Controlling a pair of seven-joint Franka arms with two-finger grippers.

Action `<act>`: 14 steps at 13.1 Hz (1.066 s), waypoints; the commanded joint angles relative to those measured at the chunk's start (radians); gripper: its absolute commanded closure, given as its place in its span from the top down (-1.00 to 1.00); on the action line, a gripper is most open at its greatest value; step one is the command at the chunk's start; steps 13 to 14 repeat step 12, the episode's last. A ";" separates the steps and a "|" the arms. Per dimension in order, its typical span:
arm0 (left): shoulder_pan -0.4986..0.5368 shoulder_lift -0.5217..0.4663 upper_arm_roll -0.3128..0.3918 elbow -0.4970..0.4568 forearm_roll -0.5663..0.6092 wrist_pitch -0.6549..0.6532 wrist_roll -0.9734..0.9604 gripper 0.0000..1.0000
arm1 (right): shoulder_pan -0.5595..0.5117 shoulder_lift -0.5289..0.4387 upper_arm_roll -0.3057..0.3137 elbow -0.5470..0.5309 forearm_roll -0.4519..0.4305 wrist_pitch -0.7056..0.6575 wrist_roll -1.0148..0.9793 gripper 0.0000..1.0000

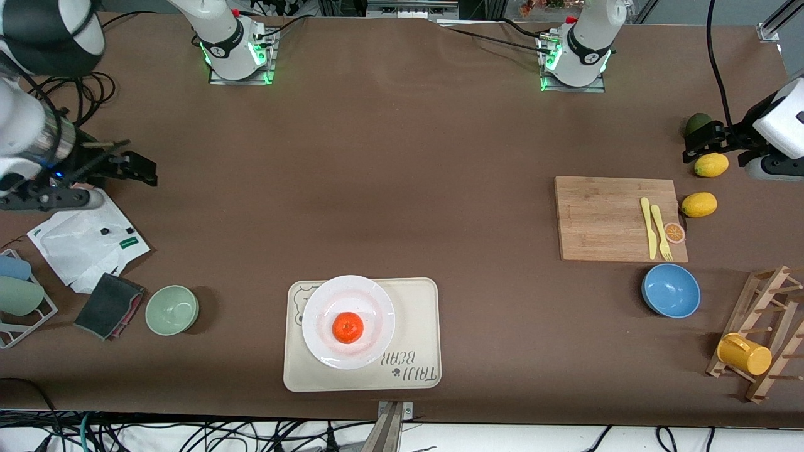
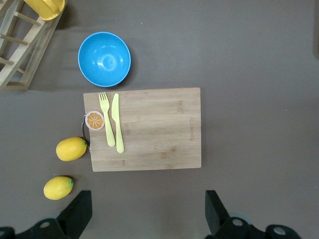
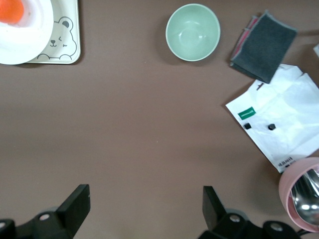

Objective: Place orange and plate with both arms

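1. The left gripper [image 1: 703,143] hangs with its fingers spread wide and empty over the bare table at the left arm's end, next to two lemons [image 1: 711,164] and a wooden board [image 1: 619,218]. This arm seems to be waiting.
2. The right gripper [image 1: 139,167] is also wide open and holds nothing, above the table at the right arm's end, near a white paper bag [image 1: 81,242].
3. The orange [image 1: 347,328] sits in the middle of the plate [image 1: 370,300], and the plate rests on the beige tray [image 1: 414,314], close to the front camera.
4. Likely risk: the orange is round and smooth and the plate is glossy and shallow, so any bump or tilt could send the fruit rolling off.
5. The plate overlaps the tray's raised rim a little, so it might rock if nudged.
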 commanded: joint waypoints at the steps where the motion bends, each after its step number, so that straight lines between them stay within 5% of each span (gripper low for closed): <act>1: -0.003 0.002 0.000 0.020 0.012 -0.020 0.015 1.00 | -0.013 -0.044 -0.016 -0.027 -0.001 -0.010 0.021 1.00; 14: -0.003 0.004 0.000 0.020 0.012 -0.020 0.015 1.00 | -0.015 -0.053 -0.035 -0.013 0.002 -0.056 0.035 1.00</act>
